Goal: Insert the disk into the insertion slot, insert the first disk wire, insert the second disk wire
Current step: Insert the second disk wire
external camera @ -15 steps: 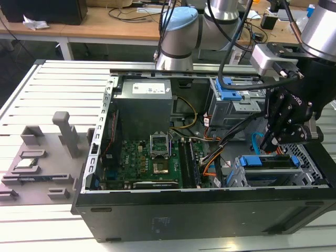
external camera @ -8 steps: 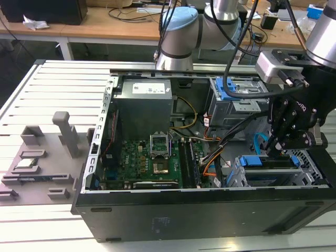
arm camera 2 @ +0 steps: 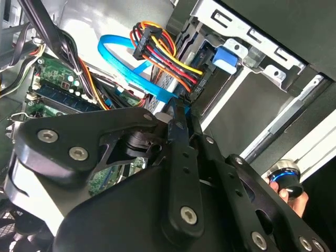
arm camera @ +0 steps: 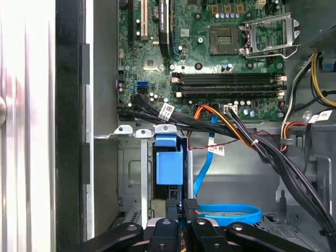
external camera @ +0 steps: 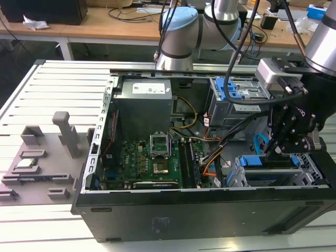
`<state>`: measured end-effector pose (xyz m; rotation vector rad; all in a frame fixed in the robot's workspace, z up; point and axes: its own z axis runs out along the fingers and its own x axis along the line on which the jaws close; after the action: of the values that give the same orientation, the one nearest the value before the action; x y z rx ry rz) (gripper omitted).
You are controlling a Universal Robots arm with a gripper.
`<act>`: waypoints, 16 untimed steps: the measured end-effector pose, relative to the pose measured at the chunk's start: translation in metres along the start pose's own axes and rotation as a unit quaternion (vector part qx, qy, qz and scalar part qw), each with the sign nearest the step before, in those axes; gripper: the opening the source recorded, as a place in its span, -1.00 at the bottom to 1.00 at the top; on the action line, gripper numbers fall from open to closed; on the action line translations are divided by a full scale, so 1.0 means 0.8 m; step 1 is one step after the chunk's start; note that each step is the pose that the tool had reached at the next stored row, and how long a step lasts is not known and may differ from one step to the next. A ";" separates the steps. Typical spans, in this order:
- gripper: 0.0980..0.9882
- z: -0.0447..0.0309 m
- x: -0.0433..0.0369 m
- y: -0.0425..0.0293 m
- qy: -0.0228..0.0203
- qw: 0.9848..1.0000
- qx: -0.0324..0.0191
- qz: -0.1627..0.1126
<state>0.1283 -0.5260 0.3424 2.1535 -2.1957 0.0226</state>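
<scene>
Matt black metal fingers (arm camera 2: 178,126), a glossy light blue plastic second disk wire (arm camera 2: 118,65) (smooth), dull grey sheet-metal insertion slot (arm camera: 131,178).

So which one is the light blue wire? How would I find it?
Look inside the open computer case, near the robot's black pincer. Beside it loops a thin, flat, light blue cable, seen in both wrist views. Its neighbour is a bundle of orange, red and black wires; this one is a single flat ribbon.

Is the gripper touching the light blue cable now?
Touching: in the second wrist view the gripper has its fingertips closed on the end of the light blue cable, with no gap showing.
</scene>
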 end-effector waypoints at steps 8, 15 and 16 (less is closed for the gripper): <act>-0.86 0.0026 0.000 -0.0001 0.000 1.000 0.000 0.000; -0.69 -0.0033 0.001 0.0001 0.000 1.000 0.000 0.000; -0.69 -0.0089 0.001 0.0003 0.000 1.000 0.000 0.000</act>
<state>0.1283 -0.5265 0.3496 2.1538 -2.1958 0.0221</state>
